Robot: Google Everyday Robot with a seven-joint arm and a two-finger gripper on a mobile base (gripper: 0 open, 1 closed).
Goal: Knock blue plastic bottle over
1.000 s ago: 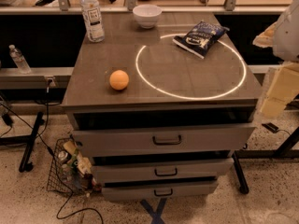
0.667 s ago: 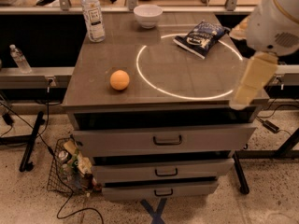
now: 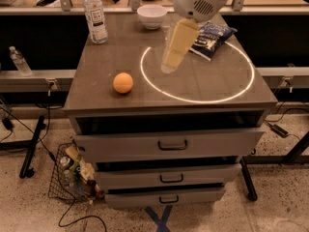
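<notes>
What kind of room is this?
Probably a robot test lab: a drawer cabinet topped by a glowing ring, cables across the speckled floor, and the robot's hand hanging over the ring.

One camera (the only view) looks down from high before the worktop (image 3: pixel 96 76), fairly near; the hand (image 3: pixel 170 65) hangs over its middle.

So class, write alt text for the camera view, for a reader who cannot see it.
A robot gripper hangs above the top of a drawer cabinet, right of a tall bottle upright at its back left corner. An orange ball, white bowl and snack bag sit nearby.
</notes>
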